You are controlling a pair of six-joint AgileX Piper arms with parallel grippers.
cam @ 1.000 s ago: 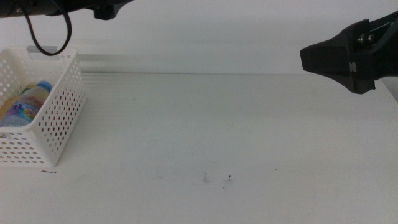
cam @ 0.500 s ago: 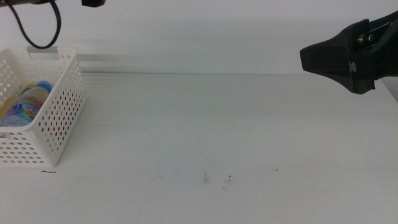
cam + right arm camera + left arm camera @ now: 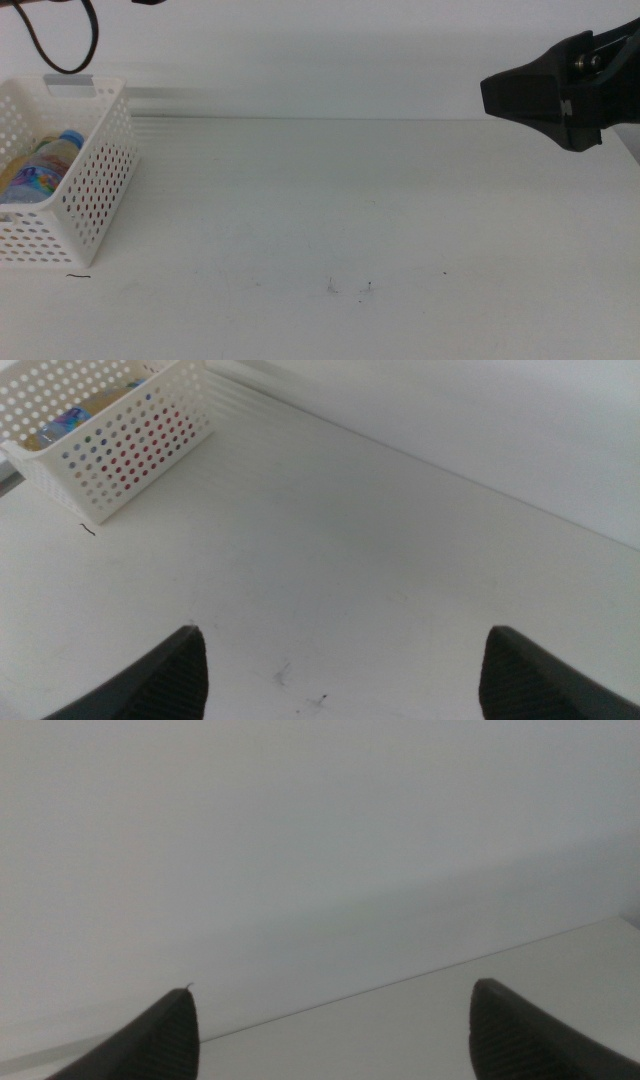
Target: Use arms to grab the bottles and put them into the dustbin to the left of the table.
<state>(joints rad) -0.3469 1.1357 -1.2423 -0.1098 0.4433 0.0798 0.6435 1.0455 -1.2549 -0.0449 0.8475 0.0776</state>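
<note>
At the left edge of the table [image 3: 330, 190] the dustbin [image 3: 95, 190] is seen, a white perforated basket with a grey handle on its far rim. Inside it a clear bottle [image 3: 45, 165] with a blue cap is lying, its label printed in blue, purple and yellow; no writing on it can be read. Something yellowish is pressed against the bottle's left side, too cut off to be identified. Through the holes of the basket's wall, red is glimpsed in the right wrist view.

The left gripper [image 3: 330, 1030] is held high, out of the middle view except for a cable loop above the dustbin; its jaws are spread wide with nothing between them, pointed toward the far wall.

The right gripper [image 3: 340, 670] is held above the table's right side, well apart from the dustbin, jaws likewise wide apart and holding nothing. A few dark specks [image 3: 350, 288] are marked on the near tabletop.
</note>
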